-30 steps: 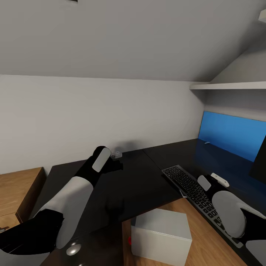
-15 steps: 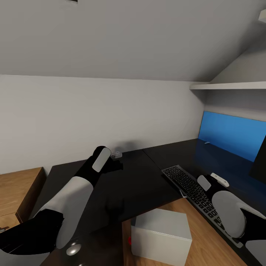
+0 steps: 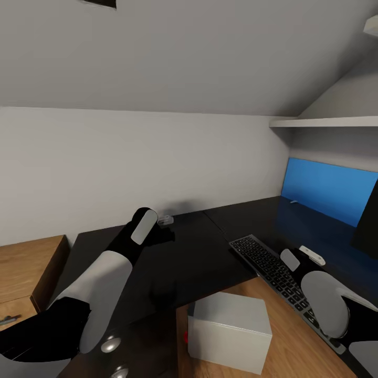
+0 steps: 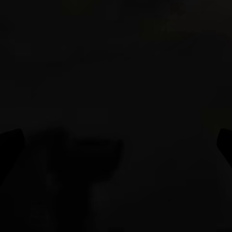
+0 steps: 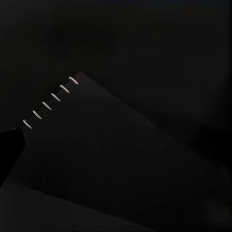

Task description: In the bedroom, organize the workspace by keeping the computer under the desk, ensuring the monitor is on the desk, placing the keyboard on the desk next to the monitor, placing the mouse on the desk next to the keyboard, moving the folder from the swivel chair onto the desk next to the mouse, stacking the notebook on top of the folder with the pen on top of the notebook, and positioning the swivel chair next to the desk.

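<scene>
The glossy black desk [image 3: 194, 257] lies under both arms. The dark keyboard [image 3: 273, 273] rests along its near right edge. On the wooden floor below stands the pale computer [image 3: 228, 331]. A black edge of the monitor [image 3: 367, 223] shows at far right. My left gripper [image 3: 165, 220] hovers over the desk's back left part; in the left wrist view its dark fingertips [image 4: 9, 142] stand wide apart, open and empty. My right gripper [image 3: 314, 257] is just beyond the keyboard. The right wrist view shows the dark notebook [image 5: 111, 159] with white binding rings, flat on the desk, and one fingertip [image 5: 9, 142] at the picture's edge.
A blue wall panel [image 3: 331, 189] backs the desk at right, under a white shelf [image 3: 325, 122]. A light wooden drawer unit [image 3: 26, 268] stands at left. Desk drawers with round silver knobs [image 3: 110, 345] sit below my left arm. A sloped ceiling hangs overhead.
The whole picture has shifted slightly, so the camera moved. Both arms hold the same pose over the desk.
</scene>
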Motion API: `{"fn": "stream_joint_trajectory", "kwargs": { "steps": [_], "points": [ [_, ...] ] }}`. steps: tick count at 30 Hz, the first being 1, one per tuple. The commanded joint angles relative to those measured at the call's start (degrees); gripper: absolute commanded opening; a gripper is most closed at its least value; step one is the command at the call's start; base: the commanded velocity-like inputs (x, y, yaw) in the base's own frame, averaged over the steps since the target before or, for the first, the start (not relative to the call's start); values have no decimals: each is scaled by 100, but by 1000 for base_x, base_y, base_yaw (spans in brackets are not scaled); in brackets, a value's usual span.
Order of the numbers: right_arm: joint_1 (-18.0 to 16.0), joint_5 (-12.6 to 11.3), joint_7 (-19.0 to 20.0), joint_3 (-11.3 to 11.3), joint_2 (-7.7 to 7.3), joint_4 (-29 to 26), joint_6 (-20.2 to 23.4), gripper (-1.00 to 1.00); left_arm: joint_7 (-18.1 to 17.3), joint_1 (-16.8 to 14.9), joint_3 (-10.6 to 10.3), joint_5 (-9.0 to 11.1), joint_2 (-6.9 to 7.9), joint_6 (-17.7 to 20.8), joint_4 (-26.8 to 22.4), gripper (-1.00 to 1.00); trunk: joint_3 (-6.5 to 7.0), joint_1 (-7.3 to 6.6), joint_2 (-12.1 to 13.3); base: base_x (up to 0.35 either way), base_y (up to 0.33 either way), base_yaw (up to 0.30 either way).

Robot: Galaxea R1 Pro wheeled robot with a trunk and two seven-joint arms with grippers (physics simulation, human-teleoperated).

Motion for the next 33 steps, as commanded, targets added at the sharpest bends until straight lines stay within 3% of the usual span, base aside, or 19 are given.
{"fn": "stream_joint_trajectory", "kwargs": {
  "steps": [1,13,33],
  "points": [
    [3,-120,-37,-57,0,-3,46,100,57,-4,-8,52,0,8,-4,100,-8,-1,-3,-17,6,0],
    [3,-112,-29,-57,7,1,27,100,57,-4,-8,50,0,16,-10,100,-8,-1,-3,-3,1,0],
    [3,-112,-28,-57,1,-3,36,100,57,-4,-34,46,0,17,-6,100,351,-440,799,0,0,0]
  ]
}}
